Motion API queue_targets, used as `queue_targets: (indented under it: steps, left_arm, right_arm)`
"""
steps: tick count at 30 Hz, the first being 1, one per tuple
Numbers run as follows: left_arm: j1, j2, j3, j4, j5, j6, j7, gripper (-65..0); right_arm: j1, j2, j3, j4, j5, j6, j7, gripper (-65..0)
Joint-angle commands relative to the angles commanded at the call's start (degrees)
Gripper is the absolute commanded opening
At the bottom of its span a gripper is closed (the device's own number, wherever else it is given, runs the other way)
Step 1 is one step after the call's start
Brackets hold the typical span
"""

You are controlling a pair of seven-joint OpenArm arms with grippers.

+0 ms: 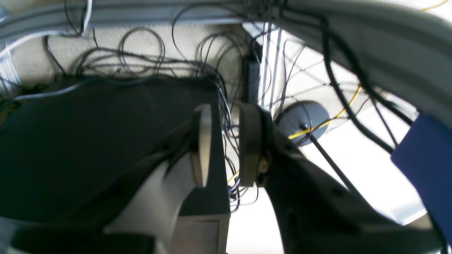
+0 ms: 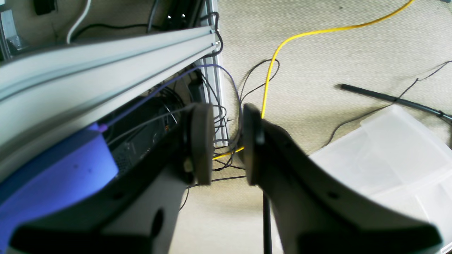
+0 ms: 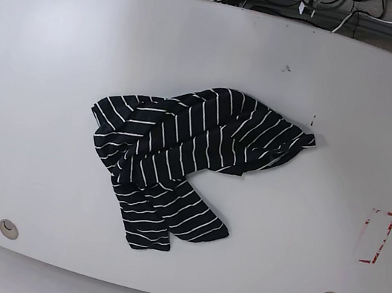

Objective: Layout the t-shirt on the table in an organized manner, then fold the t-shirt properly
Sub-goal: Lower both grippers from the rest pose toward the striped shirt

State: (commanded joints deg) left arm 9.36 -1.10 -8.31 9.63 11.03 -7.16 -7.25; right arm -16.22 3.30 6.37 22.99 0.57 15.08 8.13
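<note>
Starting at the near edge of the desk (image 3: 64,34) in the base view, two round holes (image 3: 8,229) are seen, one toward each near corner, and a small red rectangular outline (image 3: 376,237) is marked just past the right-hand hole. A bit further in, around the middle of the desk, the t-shirt (image 3: 179,159) is found: black with thin white stripes, crumpled rather than spread flat. One part is bunched toward the near side, another is stretched out toward the far right, and folds are piled up in between. Neither arm is seen over the desk in that view.

Both hands are off the desk, their tips just caught at the top edge of the base view. The left hand (image 1: 226,144) is shown with its pads parted and nothing between them, pointed at a tangle of black cables (image 1: 141,56), a dark panel and a grey disc base (image 1: 303,121) on the floor. The right hand (image 2: 227,143) is likewise spread apart and empty, hanging over beige carpet (image 2: 335,46), with a yellow cable (image 2: 282,46) and a clear plastic bin (image 2: 395,151) seen beyond it.
</note>
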Motion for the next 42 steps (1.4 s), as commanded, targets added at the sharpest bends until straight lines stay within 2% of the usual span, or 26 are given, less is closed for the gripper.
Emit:
queue_targets:
  steps: [8, 23, 42]
  left_arm:
    - [7.03, -0.44, 0.0, 12.04, 0.09, 0.0, 0.09, -51.9]
    - [17.67, -0.44, 0.0, 27.87, -0.18, -0.18, 0.09, -51.9]
    - [39.47, -0.26, 0.0, 58.99, -0.35, -0.18, 0.0, -52.1]
  right_arm:
    - [-5.45, 0.0, 0.26, 8.35, 0.0, -0.09, -0.09, -51.2]
    - [-15.91, 0.0, 0.26, 25.93, 0.44, -0.09, -0.18, -51.4]
    - [-36.84, -0.09, 0.35, 55.65, 0.62, -0.09, -0.18, -51.4]
